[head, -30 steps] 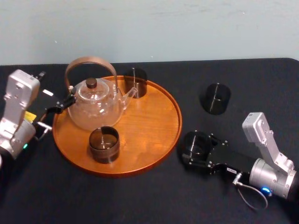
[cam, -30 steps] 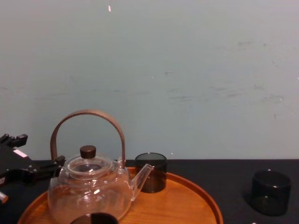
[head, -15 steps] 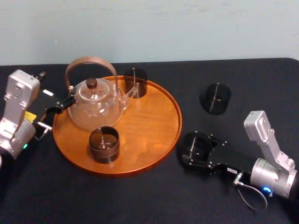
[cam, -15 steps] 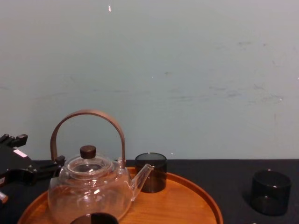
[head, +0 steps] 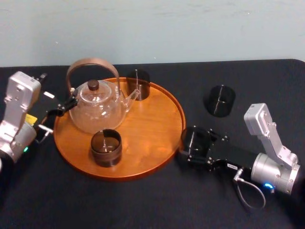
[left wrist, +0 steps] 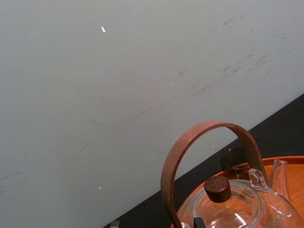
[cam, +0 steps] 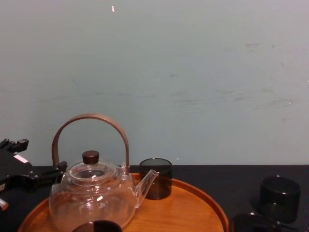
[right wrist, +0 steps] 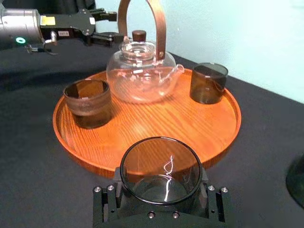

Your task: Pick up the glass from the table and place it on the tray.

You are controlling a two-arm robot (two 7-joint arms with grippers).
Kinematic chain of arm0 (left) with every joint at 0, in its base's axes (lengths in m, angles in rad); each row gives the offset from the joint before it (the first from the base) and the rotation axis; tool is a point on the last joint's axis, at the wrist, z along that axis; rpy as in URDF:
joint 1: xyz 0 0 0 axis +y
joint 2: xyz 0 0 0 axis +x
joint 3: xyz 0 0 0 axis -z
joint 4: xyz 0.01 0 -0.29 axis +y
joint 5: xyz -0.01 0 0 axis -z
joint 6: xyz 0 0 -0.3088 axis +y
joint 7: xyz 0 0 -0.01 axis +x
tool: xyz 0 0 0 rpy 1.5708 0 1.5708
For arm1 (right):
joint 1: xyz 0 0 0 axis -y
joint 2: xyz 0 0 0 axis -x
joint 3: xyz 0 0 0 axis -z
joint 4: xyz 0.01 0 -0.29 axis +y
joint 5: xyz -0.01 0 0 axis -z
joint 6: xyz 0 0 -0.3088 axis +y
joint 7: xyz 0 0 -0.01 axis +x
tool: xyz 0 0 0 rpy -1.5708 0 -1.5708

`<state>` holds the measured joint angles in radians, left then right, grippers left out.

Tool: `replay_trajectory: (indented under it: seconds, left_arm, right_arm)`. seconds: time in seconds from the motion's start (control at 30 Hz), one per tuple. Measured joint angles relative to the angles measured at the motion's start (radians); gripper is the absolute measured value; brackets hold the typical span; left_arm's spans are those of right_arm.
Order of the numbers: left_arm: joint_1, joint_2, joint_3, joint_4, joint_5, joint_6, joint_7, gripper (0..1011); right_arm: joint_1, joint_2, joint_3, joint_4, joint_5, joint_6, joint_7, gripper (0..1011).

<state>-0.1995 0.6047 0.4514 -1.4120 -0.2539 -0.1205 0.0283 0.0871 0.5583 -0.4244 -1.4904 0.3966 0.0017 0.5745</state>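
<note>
Smoky-grey cylindrical glass (head: 194, 140) is pinched in the right pincer (head: 193, 149), whose black fingers are pressed against its sides, and it sits just beside the right rim of the large round orange-brown wooden tray (head: 183, 119), not yet over the wood. Over the last second the right arm has carried it a little left and away from the robot across the black-clothed desk (head: 143, 200), closing the gap to the rim. It has also come into the chest view's lower right corner, so it may have been raised, though I cannot tell whether it is clear of the cloth. The grasp is done and the transfer is under way; lifting over the low rim and setting down remain. Bare wood on the tray's right half looks the natural landing spot, apart from the clear glass teapot with a curved brown handle (head: 97, 109) and the two dark glasses (head: 106, 147) (head: 138, 84) on the tray. Another dark glass (head: 219, 100) waits on the desk beyond. The left pincer (head: 55, 90), fingers spread, stays parked by the tray's left edge.
</note>
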Motion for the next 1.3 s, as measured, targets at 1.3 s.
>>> replay_trajectory:
  seconds: [1.3]
  left_arm:
    - [0.0, 0.0, 0.0, 0.0, 0.0, 0.0, 0.0, 1009]
  right_arm:
    - [0.195, -0.132, -0.121, 0.094, -0.069, 0.027, 0.008, 905]
